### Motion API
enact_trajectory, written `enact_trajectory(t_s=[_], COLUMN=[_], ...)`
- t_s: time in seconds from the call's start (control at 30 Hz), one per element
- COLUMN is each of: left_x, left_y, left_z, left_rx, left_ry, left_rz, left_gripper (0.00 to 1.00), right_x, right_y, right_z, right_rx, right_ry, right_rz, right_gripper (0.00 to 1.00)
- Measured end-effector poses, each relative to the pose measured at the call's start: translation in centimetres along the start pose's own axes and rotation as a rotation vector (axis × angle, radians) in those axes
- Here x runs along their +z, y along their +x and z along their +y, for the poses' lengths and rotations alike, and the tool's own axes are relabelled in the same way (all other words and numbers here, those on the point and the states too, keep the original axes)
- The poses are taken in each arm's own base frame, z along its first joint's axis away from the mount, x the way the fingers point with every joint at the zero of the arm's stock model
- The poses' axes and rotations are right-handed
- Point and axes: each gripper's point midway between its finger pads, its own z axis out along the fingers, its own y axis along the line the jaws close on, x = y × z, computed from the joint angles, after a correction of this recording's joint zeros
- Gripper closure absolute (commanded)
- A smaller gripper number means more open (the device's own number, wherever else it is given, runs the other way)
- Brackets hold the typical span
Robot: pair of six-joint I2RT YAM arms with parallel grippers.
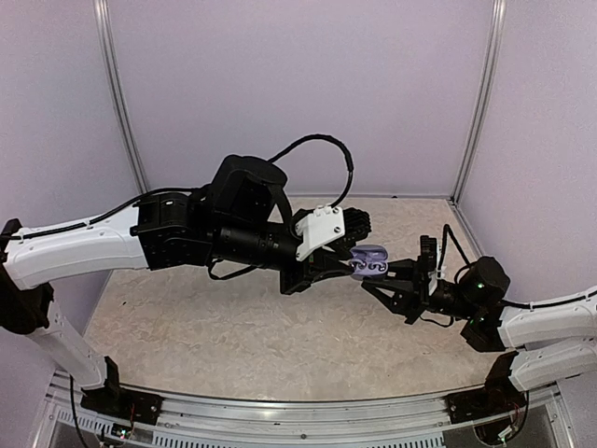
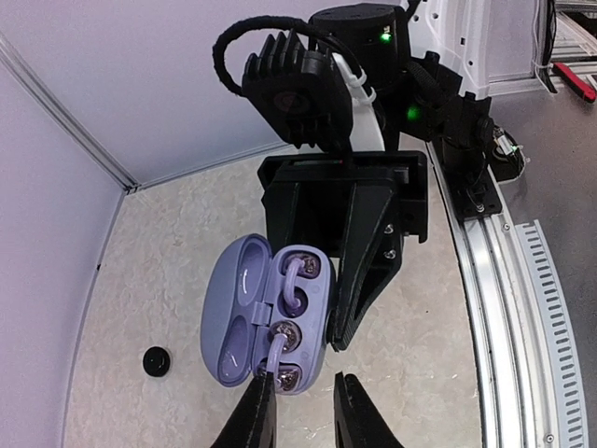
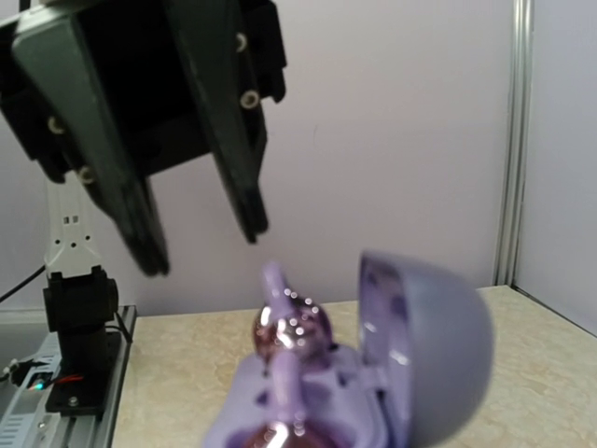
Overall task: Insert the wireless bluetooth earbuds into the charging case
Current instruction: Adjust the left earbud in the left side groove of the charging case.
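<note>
The open purple charging case [image 2: 244, 317] was gripped by the right end effector [image 1: 378, 273], the left end effector [image 2: 304, 387] being narrowly parted and empty.

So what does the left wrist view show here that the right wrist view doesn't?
Left wrist only: a look down into the open charging case, both purple earbuds in its base half, the right end effector clamped on its side, and a small black round object on the table. Right wrist only: the left end effector seen side-on, fingers apart, above the case, with an arm base behind. Both: the open case, a shiny earbud, and the left end effector with nothing between its fingers.
</note>
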Motion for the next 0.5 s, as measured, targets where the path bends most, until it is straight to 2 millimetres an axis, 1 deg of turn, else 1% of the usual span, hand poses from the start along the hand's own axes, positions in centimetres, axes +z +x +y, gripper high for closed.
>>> enact_trajectory(t_s=[0.37,0.5], left_x=[0.66,0.77], left_y=[0.39,0.52], left_z=[0.26,0.24], left_rx=[0.005,0.007], left_ry=[-0.012,-0.011], left_rz=[0.020,0.025], left_gripper=[0.83,0.86], right_x=[0.07,0.32], right_y=[0.38,0.18], right_z=[0.46,0.50], right_rx=[-0.001,-0.010], right_ry=[-0.022,-0.030], right_rz=[0.016,0.017], right_gripper=[1.00,1.00])
